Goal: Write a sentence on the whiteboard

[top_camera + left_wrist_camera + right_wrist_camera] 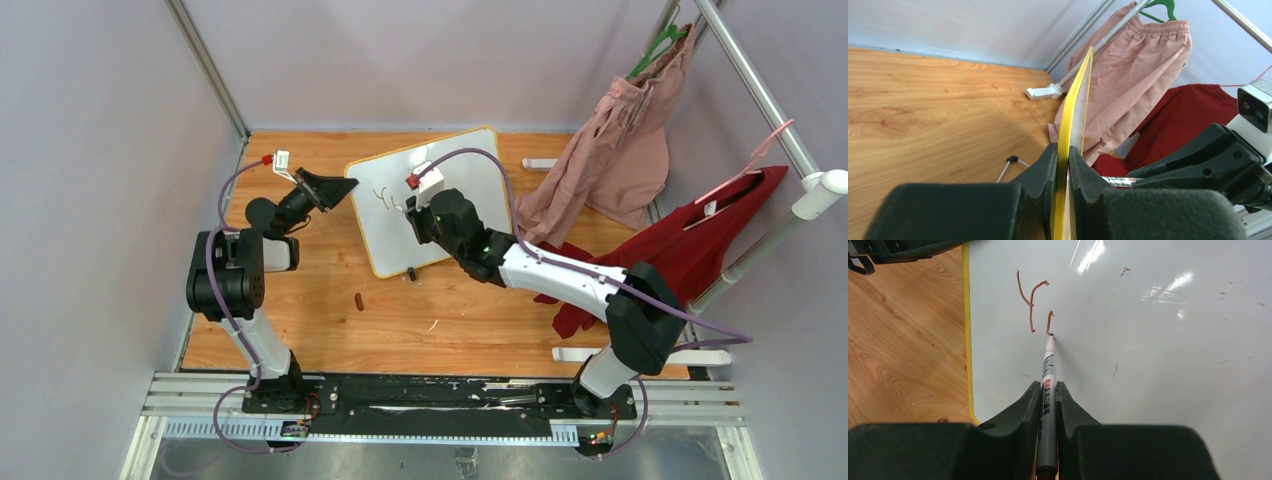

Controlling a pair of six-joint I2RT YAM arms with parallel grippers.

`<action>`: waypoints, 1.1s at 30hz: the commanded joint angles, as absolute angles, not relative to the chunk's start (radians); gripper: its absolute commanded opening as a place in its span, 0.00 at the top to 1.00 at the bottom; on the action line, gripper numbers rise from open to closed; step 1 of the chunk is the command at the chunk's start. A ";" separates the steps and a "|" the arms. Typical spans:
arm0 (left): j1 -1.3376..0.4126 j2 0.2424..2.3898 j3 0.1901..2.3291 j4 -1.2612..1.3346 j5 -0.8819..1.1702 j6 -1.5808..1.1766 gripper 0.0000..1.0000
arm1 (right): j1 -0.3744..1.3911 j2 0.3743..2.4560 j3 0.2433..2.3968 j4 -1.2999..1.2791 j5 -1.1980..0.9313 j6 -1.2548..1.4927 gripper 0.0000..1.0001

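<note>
The whiteboard, white with a thin yellow frame, lies tilted on the wooden table. My left gripper is shut on the whiteboard's left edge; in the left wrist view the yellow frame runs up from between the two black fingers. My right gripper is shut on a grey marker, its tip touching the whiteboard. The sentence stands as a reddish-brown "Y" and a short stroke beside it, right above the marker's tip. From above, those strokes show beside the right gripper.
A pink garment and a red garment hang from a rack at the right, the red one spilling onto the table. A small dark cap lies on the wood in front of the board. The board's black foot sits at its near edge.
</note>
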State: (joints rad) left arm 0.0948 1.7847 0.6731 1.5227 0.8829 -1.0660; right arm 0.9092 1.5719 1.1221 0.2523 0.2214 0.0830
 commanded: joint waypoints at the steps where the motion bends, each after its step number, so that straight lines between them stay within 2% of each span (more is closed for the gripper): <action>1: 0.100 1.767 0.655 1.549 0.894 -1.035 1.00 | 0.879 1.550 1.122 0.215 0.285 0.089 1.00; 19: 0.100 1.767 0.657 1.549 0.900 -1.032 1.00 | 0.873 1.577 1.192 0.224 0.301 0.074 1.00; 33: 0.100 1.764 0.658 1.550 0.900 -1.034 1.00 | 0.876 1.593 1.216 0.233 0.220 0.077 1.00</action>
State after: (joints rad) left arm 0.0948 1.7798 0.6727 1.5219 0.8913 -1.0657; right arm 0.8871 1.5761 1.1812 0.2241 0.2531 0.0841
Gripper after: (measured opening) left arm 0.134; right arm 0.174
